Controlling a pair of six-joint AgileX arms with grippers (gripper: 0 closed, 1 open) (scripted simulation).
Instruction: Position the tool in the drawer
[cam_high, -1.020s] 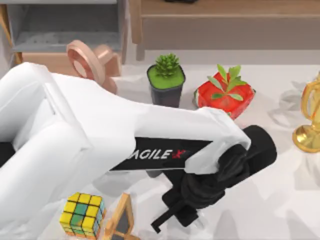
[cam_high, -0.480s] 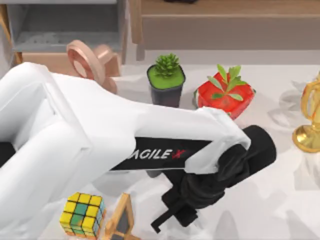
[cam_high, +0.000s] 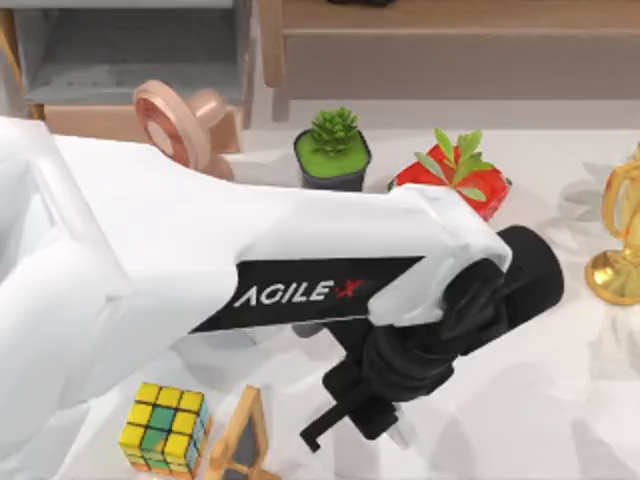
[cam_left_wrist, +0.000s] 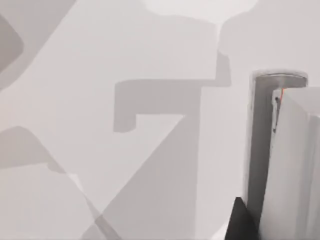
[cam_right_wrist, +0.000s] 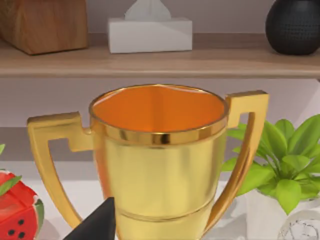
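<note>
The left gripper is low over the table, near the front, right of the cube. In the left wrist view the tool sits beside 1 finger. I cannot tell if the fingers pinch it. The drawer is open, far back on the left.

My left arm looks like smooth glossy white plastic, its wrist matt black, over a pale matt table; the trophy shines like polished gold metal below a light wooden shelf.
</note>
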